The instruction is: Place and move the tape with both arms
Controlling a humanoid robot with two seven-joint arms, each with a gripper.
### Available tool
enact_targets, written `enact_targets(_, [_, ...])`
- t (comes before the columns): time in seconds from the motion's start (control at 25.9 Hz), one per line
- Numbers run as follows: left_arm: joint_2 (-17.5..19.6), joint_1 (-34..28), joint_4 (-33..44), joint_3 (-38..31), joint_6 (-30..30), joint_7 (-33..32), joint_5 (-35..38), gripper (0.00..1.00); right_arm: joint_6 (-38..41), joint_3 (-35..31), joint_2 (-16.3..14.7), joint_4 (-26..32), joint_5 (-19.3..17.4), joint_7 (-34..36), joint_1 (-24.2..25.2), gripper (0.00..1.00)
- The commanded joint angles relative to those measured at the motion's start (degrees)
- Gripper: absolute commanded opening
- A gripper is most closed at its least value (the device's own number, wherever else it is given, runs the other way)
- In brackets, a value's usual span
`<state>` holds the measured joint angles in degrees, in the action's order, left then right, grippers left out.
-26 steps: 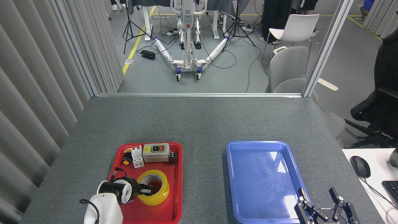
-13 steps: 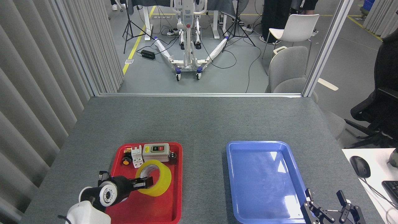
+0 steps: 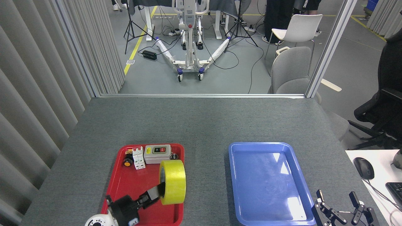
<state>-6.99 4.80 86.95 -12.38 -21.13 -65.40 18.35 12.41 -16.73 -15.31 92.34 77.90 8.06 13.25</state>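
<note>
The yellow tape [image 3: 173, 182] hangs on edge above the right part of the red tray [image 3: 125, 188], lifted clear of its floor. My left gripper [image 3: 158, 192] reaches up from the bottom left and is shut on the roll's lower left rim. At the bottom right corner, my right gripper [image 3: 337, 201] stands open with nothing between its fingers, just off the near right corner of the blue tray [image 3: 267, 182].
At the back of the red tray lie a grey switch box [image 3: 157, 153], a white breaker [image 3: 138, 159] and small parts. The blue tray holds nothing. A white desk with a mouse [image 3: 363, 168] stands at the right.
My left gripper has lifted the tape off the red tray floor, turned it on edge and carried it rightward. My right gripper has shifted slightly to the right.
</note>
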Motion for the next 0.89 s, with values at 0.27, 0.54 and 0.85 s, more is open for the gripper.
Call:
enact_targets(0.27, [0.3,-4.4,-4.8,18.1,-10.1,-2.2,-5.9,0.00,11.6,2.3,-5.1,-0.2,0.0,-0.1,-7.5,1.00])
enact_targets(0.54, [0.1,-4.4,-4.9,21.9,-9.2,-0.3,-5.3,0.00,15.2,23.1,-23.8,-0.2,-14.3,0.8,-8.9,1.00])
enact_targets(0.85, [0.0,-3.7,-6.1,21.6,-8.1,0.3,-5.3,0.00,27.5,38.1,-35.9,-0.4,-26.1,5.8,-11.8,1.00])
